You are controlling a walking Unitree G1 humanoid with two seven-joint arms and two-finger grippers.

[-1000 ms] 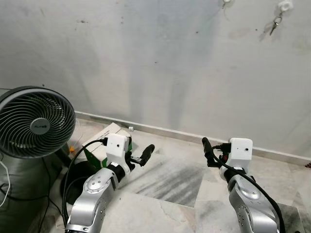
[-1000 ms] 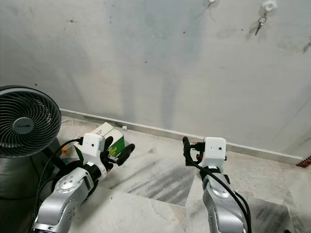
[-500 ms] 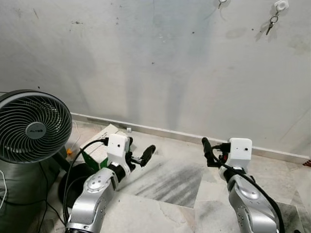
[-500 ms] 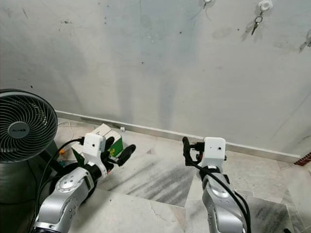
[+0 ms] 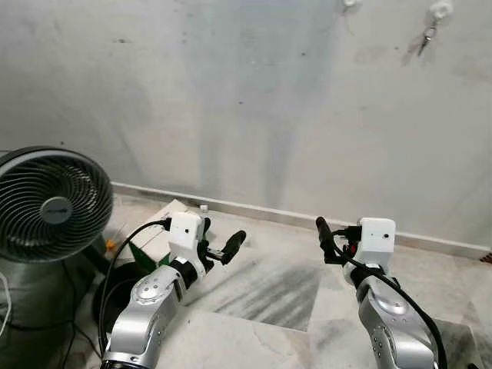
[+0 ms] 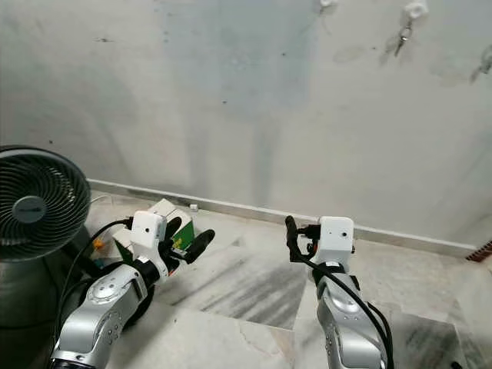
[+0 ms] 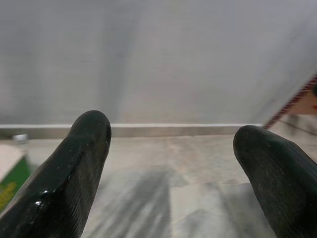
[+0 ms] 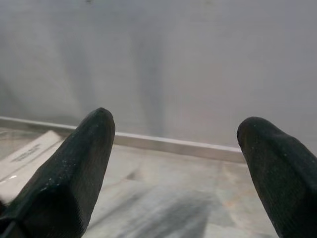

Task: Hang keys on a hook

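Hanging: keys (image 5: 426,40) on hook (image 5: 440,10), high on wall (image 5: 254,100). Left hand (image 5: 229,247) and right hand (image 5: 324,237): both spread, empty, well above floor (image 5: 269,284). Risk, by judgement: a careless reach knocks keys off.
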